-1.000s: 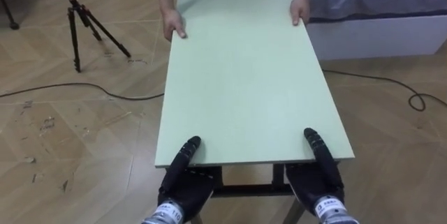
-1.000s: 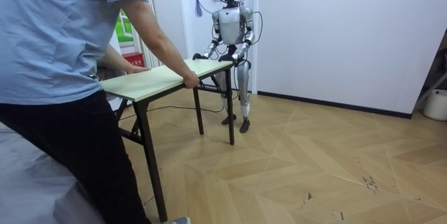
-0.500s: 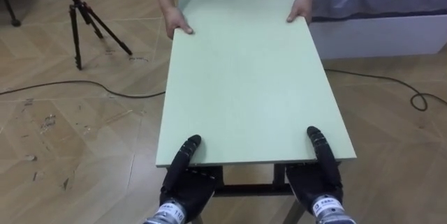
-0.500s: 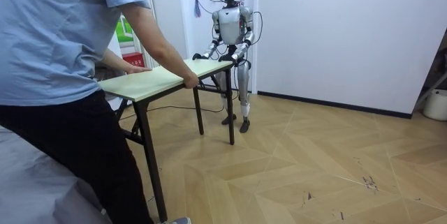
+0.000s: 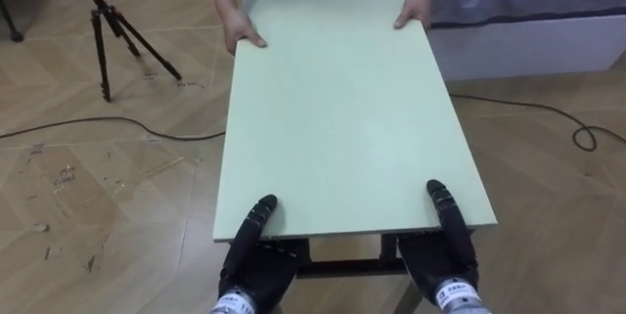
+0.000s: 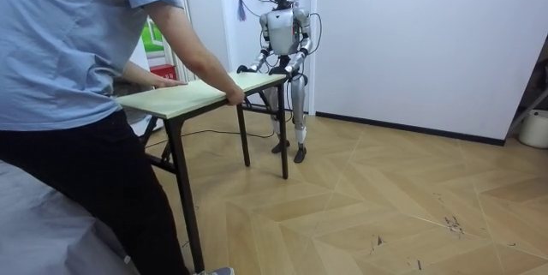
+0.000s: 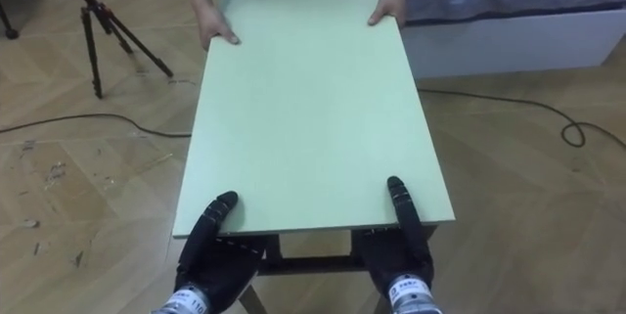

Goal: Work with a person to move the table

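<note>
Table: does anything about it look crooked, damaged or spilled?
Nothing stands out. The table top is clean and unmarked, held at its near edge by the left hand and right hand, with a person's hands at the far end. Only the floor shows scuffs.

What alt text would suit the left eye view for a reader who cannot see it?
Seen from above, a long pale green table stretches away, with the robot's left hand and right hand at its near end and a person's hands on its far end. A tripod stands on the wooden floor at left, a bed at right.
</note>
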`<state>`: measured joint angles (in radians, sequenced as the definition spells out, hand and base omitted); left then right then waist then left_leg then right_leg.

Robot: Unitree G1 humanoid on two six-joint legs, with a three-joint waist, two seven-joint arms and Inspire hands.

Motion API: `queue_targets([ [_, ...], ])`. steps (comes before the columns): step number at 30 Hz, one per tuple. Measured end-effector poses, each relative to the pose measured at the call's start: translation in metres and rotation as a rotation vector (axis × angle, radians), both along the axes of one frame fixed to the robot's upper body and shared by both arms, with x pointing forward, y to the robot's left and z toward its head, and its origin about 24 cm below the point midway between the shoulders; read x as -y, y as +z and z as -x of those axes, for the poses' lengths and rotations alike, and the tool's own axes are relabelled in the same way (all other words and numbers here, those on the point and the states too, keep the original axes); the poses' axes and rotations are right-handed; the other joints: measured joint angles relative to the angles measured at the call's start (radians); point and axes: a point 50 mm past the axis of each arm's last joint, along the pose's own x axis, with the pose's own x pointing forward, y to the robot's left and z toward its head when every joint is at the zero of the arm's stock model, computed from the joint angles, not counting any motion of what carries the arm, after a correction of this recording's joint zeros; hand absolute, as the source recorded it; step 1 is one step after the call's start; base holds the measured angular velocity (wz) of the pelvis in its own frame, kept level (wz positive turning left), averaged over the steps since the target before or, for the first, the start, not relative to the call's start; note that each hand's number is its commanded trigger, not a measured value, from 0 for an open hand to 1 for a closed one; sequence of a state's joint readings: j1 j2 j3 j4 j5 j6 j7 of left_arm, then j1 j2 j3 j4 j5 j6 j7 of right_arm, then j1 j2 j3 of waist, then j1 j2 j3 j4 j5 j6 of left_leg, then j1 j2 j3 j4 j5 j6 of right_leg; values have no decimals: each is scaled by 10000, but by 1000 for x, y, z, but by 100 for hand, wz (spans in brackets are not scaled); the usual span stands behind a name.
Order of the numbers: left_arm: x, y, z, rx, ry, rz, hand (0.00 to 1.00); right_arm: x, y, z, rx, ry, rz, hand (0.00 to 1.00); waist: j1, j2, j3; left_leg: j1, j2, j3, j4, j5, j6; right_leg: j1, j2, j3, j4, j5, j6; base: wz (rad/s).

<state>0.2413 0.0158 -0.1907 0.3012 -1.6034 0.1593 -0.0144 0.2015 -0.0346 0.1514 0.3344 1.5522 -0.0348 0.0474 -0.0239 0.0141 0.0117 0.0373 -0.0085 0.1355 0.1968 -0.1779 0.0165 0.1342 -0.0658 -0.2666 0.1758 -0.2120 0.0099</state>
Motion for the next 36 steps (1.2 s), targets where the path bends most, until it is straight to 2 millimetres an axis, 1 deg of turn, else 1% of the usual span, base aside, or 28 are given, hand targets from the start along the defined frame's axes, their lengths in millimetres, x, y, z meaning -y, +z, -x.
queue_targets([
  [4,-6,4,4,230,211,-348,100,-7,3,4,155,181,-34,100,23,-18,-2,-76,5,9,-3,0,0,-120,6,142,-1,0,0,-4],
  [7,-8,5,3,451,383,-714,100,-13,5,4,223,311,-110,100,18,-123,-28,-107,1,-15,-1,0,0,-135,6,129,-3,0,0,0],
  [9,-9,8,2,705,473,-913,100,-17,9,4,412,377,-158,100,22,-205,-31,-163,-14,-41,5,0,0,-160,1,127,-13,1,1,5],
  [11,-8,12,3,880,490,-918,100,-18,11,5,597,335,-150,100,20,-236,-32,-178,-29,-51,5,-1,2,-170,-8,142,-15,6,10,3],
  [15,-5,18,6,1147,633,-1022,100,-20,14,6,1003,260,-157,100,20,-234,-32,-295,-43,-48,10,-1,2,-268,-19,162,-15,11,18,0],
  [19,-5,18,9,1219,714,-1066,100,-22,14,8,1121,239,-82,100,26,-234,-31,-331,-35,-47,4,-1,2,-312,-8,210,-15,11,18,0],
  [22,-4,18,11,1204,745,-1141,100,-22,14,10,1140,195,-65,100,27,-251,-21,-331,-37,-49,-7,-1,2,-309,-9,219,-13,11,18,1],
  [29,-5,19,11,1327,802,-1270,100,-22,17,14,1247,135,-92,100,10,-390,66,-390,-40,-63,7,-2,1,-311,-5,231,-13,11,18,4],
  [32,-5,21,12,1416,757,-1257,100,-21,19,14,1334,138,-86,100,0,-403,68,-569,-36,-48,111,-3,0,-417,-8,217,-11,11,18,5],
  [35,-3,25,12,1562,803,-1287,100,-22,20,13,1532,99,-87,100,-83,-439,71,-957,-16,-46,543,-5,-2,-558,-9,167,20,11,18,11],
  [36,-3,25,13,1563,795,-1285,100,-21,20,14,1519,92,-64,100,-97,-437,70,-1068,44,-61,788,-5,-2,-657,6,174,238,8,15,8],
])
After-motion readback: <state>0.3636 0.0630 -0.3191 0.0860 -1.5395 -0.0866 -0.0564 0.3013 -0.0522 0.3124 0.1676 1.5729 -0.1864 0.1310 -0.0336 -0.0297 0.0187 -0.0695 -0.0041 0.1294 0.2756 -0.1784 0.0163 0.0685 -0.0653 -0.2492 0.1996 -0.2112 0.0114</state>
